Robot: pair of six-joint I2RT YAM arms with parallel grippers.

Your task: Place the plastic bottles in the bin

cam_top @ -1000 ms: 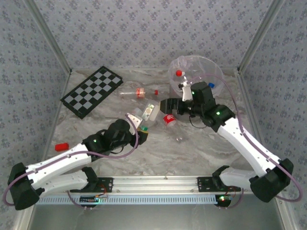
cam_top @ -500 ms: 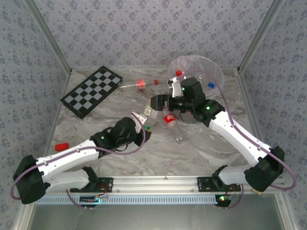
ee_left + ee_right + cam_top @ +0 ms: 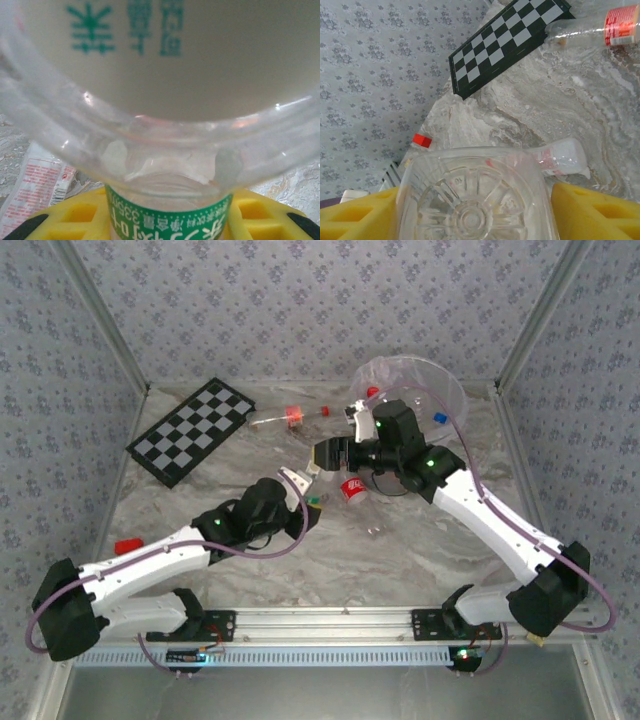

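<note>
Green-label bottle (image 3: 167, 222) clamped in left jaws; clear bottle (image 3: 472, 200) between right jaws, not yet held.

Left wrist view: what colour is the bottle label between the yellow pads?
The label is green with white lettering, clearest in the left wrist view.

Free and blocked room on the grey-veined marble table (image 3: 400, 560). Open: the near strip between the white left arm (image 3: 150, 565) and white right arm (image 3: 490, 520), ahead of the aluminium base rail (image 3: 330, 620), and the left patch between the black-and-white chequered board (image 3: 190, 430) and the left arm, holding one small red block (image 3: 128, 546). Blocked: the centre, where the left gripper (image 3: 305, 508), clamped on a green-labelled clear plastic bottle (image 3: 165, 125), stands close to the right gripper (image 3: 322, 454), its yellow pads (image 3: 590, 210) flanking the base of a ribbed clear bottle (image 3: 470, 210); a red-labelled bottle (image 3: 352, 488) lies beside them. Far side: a second red-labelled bottle (image 3: 285, 418) lies between the board and the round translucent grey bin (image 3: 440, 390), whose near rim the right arm overlaps.
</note>
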